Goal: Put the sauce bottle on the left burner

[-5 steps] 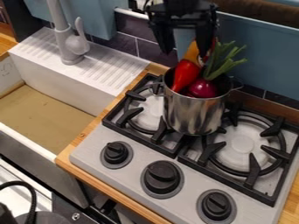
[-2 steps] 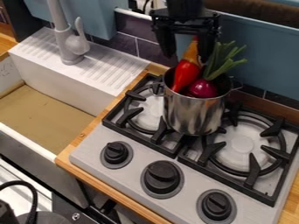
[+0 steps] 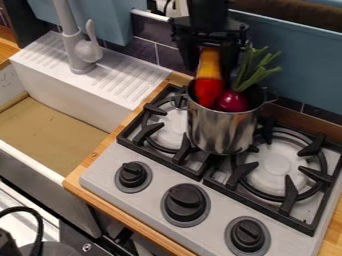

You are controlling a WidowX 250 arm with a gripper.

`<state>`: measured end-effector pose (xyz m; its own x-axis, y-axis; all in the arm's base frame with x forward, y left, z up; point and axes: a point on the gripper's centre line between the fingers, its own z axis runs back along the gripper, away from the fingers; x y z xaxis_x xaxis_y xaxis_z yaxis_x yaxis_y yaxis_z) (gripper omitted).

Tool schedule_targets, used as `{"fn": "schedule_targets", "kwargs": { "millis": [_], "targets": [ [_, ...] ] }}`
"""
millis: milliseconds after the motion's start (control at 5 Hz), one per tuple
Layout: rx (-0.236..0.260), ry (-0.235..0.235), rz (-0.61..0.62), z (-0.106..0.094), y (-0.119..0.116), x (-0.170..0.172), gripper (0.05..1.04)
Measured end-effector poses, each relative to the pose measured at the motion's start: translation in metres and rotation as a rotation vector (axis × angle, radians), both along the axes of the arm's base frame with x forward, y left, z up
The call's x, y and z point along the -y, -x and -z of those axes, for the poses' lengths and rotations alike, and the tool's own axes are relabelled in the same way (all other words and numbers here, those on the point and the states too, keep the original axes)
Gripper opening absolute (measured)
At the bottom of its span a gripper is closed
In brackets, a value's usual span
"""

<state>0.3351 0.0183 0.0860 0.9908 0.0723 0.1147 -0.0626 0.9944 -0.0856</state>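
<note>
Gripping the sauce bottle (image 3: 209, 82), fingers snug on its sides, the gripper (image 3: 212, 69) hangs upper centre! Stove (image 3: 217, 205) lower right, sink (image 3: 67, 107) left, dark tiles (image 3: 148, 36) behind.

Sink and stove
You are facing the sink (image 3: 50, 125) at left and the stove (image 3: 215, 220) at right, its knobs (image 3: 184, 202) lining the front; between the burners (image 3: 277, 167), the pot (image 3: 217, 132) is holding the sauce bottle (image 3: 209, 85) left of the vegetable (image 3: 232, 101).
</note>
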Motion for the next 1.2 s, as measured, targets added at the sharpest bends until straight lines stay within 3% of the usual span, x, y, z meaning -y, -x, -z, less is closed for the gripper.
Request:
{"fn": "schedule_targets", "kwargs": {
  "millis": [200, 800, 1000, 1200],
  "targets": [
    [-0.014, 0.001, 0.005, 0.005, -0.001, 0.002, 0.643],
    [-0.032, 0.014, -0.032, -0.002, 0.0, -0.005, 0.643],
    [-0.044, 0.038, -0.049, -0.012, 0.0, -0.007, 0.643],
    [-0.018, 0.057, -0.066, -0.035, 0.008, -0.012, 0.643]
  ]
}}
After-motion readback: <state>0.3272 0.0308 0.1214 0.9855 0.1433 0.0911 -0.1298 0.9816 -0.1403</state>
